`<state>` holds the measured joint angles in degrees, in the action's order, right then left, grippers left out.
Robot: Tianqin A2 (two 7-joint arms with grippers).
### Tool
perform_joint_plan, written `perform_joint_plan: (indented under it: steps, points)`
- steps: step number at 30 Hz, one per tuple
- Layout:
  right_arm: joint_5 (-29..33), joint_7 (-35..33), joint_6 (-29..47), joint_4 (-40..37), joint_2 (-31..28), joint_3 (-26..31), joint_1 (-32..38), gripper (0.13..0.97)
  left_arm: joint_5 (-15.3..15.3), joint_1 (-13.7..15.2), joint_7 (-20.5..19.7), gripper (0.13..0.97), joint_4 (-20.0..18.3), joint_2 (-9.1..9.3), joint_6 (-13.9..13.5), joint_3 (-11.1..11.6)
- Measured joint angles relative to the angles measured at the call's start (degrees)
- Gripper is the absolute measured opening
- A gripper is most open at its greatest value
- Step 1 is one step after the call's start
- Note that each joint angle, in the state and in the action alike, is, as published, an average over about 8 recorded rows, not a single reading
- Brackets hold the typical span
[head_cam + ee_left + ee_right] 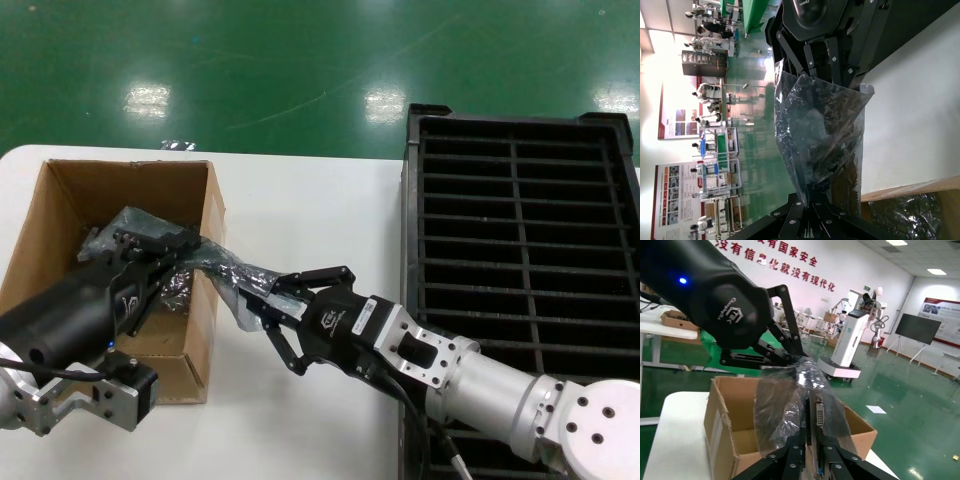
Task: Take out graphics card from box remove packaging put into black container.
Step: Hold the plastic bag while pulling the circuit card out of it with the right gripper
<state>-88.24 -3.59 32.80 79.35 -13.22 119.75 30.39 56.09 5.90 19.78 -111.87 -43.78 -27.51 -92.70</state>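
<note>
The graphics card point(819, 415) is inside the crinkly silver-grey packaging point(215, 262) and hangs in the air over the right wall of the brown box point(60, 215). Its silver bracket with a port shows through the bag. My left gripper point(172, 250) is shut on the bag's end over the box; in its wrist view the bag point(820, 130) rises from its jaws. My right gripper point(252, 302) is shut on the card's bracket end, just outside the box. The black container point(515, 215) stands to the right.
More dark bagged bundles point(912, 215) lie inside the box. The white table point(300, 200) stretches between the box and the black tray. The tray's ribbed slots are close behind my right arm point(480, 375).
</note>
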Motion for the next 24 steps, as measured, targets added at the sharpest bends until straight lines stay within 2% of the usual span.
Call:
perform_joint_plan:
  steps: [6, 14, 24]
  points:
    - [-0.81, -0.98, 0.25, -0.16, 0.15, -0.19, 0.08, 0.189, 0.0, 0.0, 0.0, 0.139, 0.0, 0.0, 0.0, 0.0]
    - [-1.6, -1.77, -0.48, -2.11, 2.08, -0.33, 0.93, 0.309, 0.0, 0.0, 0.0, 0.139, 0.0, 0.0, 0.0, 0.0]
    - [-2.08, -1.16, -1.47, -3.68, 3.88, -0.35, 1.53, 0.296, 0.0, 0.0, 0.0, 0.139, 0.0, 0.0, 0.0, 0.0]
